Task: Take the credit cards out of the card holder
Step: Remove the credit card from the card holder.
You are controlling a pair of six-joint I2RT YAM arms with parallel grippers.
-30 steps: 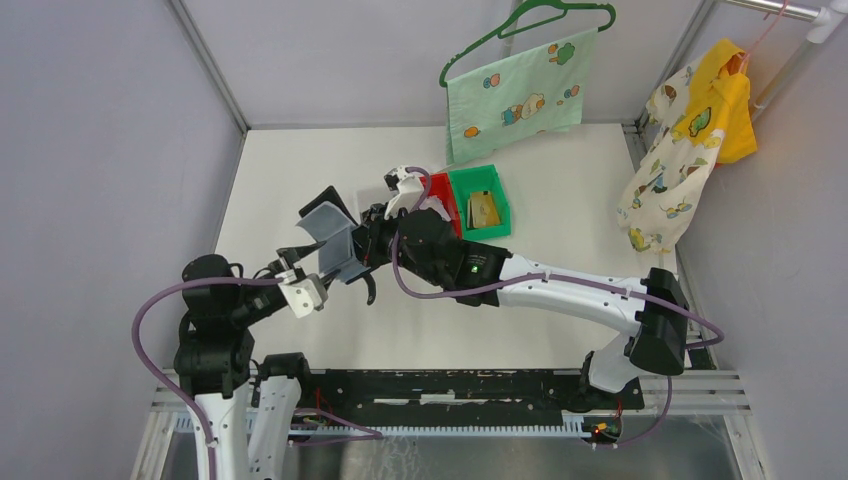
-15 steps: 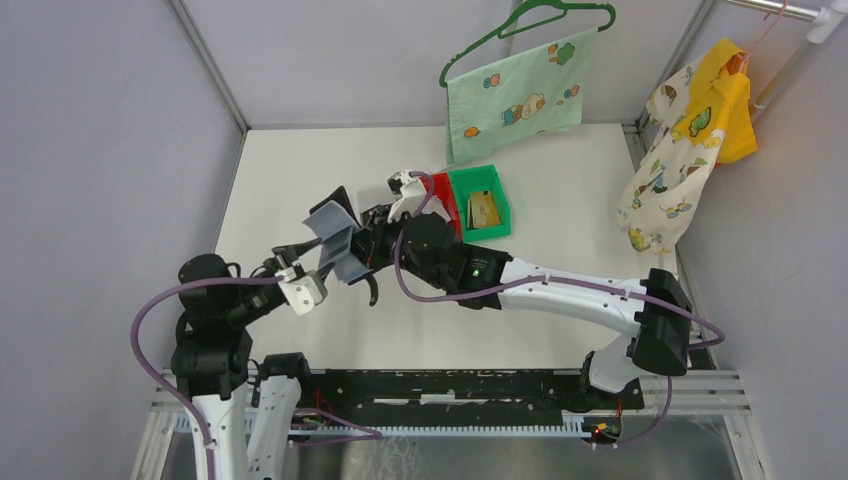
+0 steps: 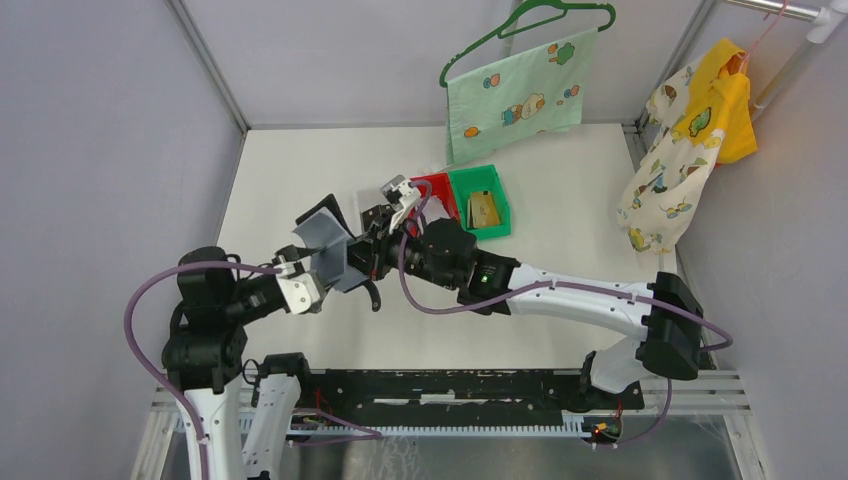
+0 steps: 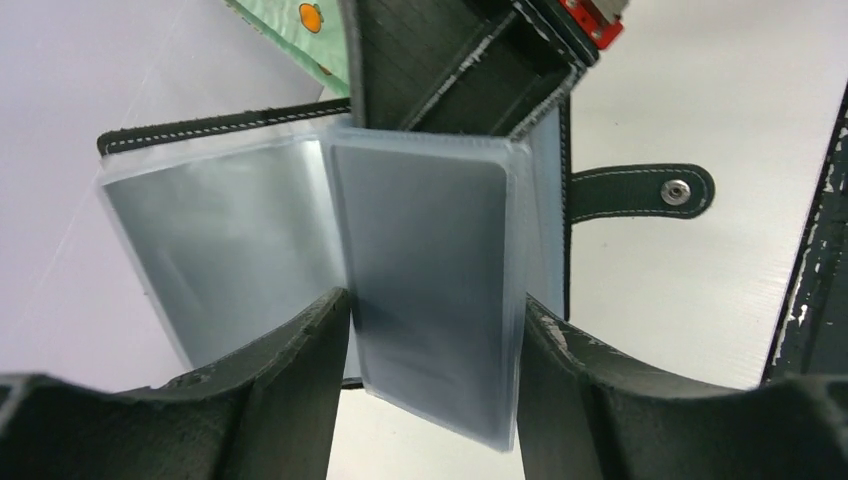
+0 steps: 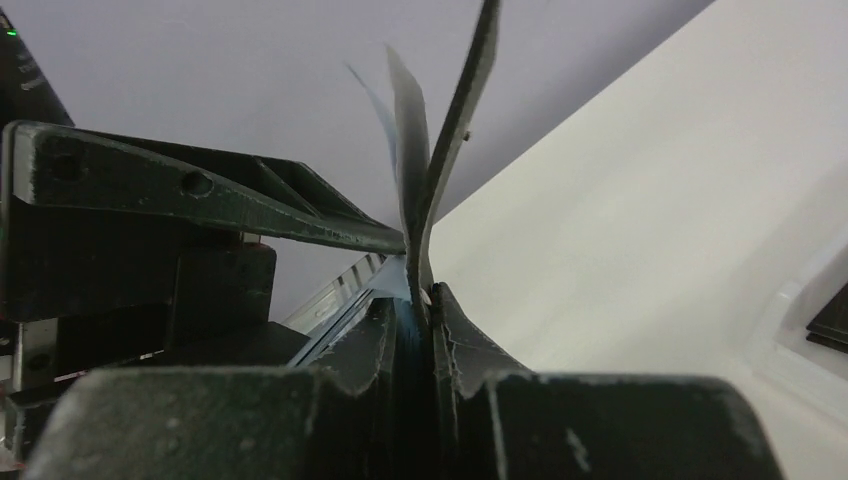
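Above the left part of the table (image 3: 560, 200), the card holder (image 3: 325, 238) hangs open in the air between the two arms, off the surface. The right tool (image 3: 364, 252) reaches in from the right and is closed tight on the holder's edge. In the right wrist view its fingers (image 5: 465, 335) pinch the black cover together with a thin clear leaf, and both rise upright out of the tool (image 5: 420, 300).

The left tool (image 3: 320, 264) comes up from the near left. In the left wrist view its two fingers (image 4: 290, 350) stand apart on either side of one clear plastic sleeve (image 4: 430, 300), which fills the gap between them. I cannot tell whether they press on the sleeve's edges or only flank it. A whitish-grey card shows dimly through that sleeve, and a second sleeve (image 4: 220, 250) fans out to the left of it. The holder's black cover (image 4: 230, 125) runs along the top, and its snap tab (image 4: 640, 192) sticks out to the right.

Further back on the table, a green bin (image 3: 478, 173) holds tan-gold credit cards (image 3: 484, 210). A red bin (image 3: 437, 185) stands touching the green bin's left side. A pale green printed cloth (image 3: 515, 95) hangs on a green hanger (image 3: 540, 12) behind the bins.
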